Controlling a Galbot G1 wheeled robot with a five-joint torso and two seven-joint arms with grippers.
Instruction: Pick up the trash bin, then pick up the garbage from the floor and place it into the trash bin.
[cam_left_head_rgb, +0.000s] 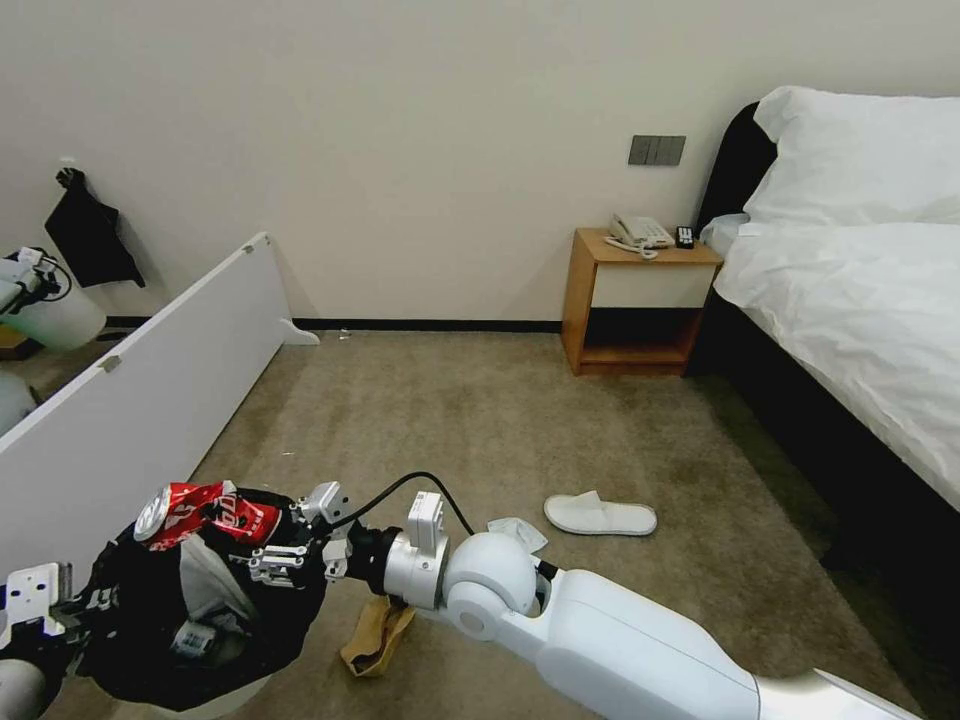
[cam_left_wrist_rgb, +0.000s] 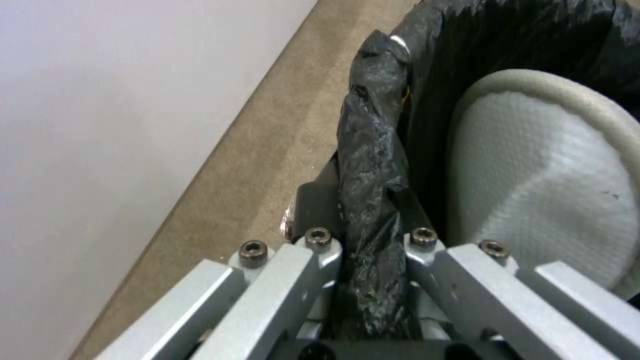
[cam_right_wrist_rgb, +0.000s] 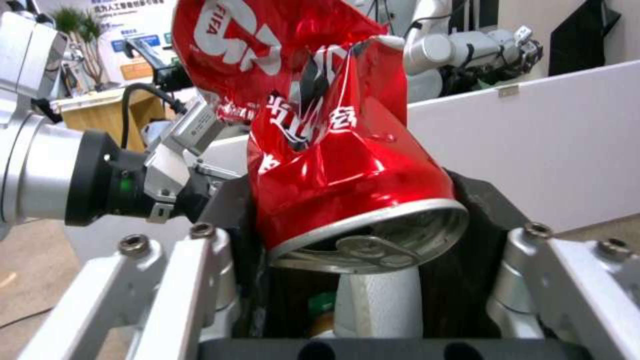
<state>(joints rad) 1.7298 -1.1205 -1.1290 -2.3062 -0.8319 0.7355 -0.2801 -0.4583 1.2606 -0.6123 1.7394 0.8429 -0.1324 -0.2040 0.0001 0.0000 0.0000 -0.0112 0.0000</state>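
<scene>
The trash bin (cam_left_head_rgb: 190, 640), lined with a black bag, hangs at the lower left of the head view. My left gripper (cam_left_head_rgb: 85, 600) is shut on its bagged rim (cam_left_wrist_rgb: 373, 225). One white slipper (cam_left_wrist_rgb: 547, 190) lies inside the bin. My right gripper (cam_left_head_rgb: 268, 540) reaches across and is opening to release the crushed red can (cam_left_head_rgb: 200, 510) over the bin's opening; the can (cam_right_wrist_rgb: 333, 150) fills the gap between its fingers. On the floor (cam_left_head_rgb: 480, 430) lie a second white slipper (cam_left_head_rgb: 600, 515), a pale tissue (cam_left_head_rgb: 518, 531) and a crumpled brown paper bag (cam_left_head_rgb: 378, 635) beneath my right forearm.
A long white panel (cam_left_head_rgb: 150, 400) stands along the left. A wooden nightstand (cam_left_head_rgb: 640, 300) with a phone sits against the back wall, and a bed (cam_left_head_rgb: 850, 300) with a dark base runs down the right. Open carpet lies in the middle.
</scene>
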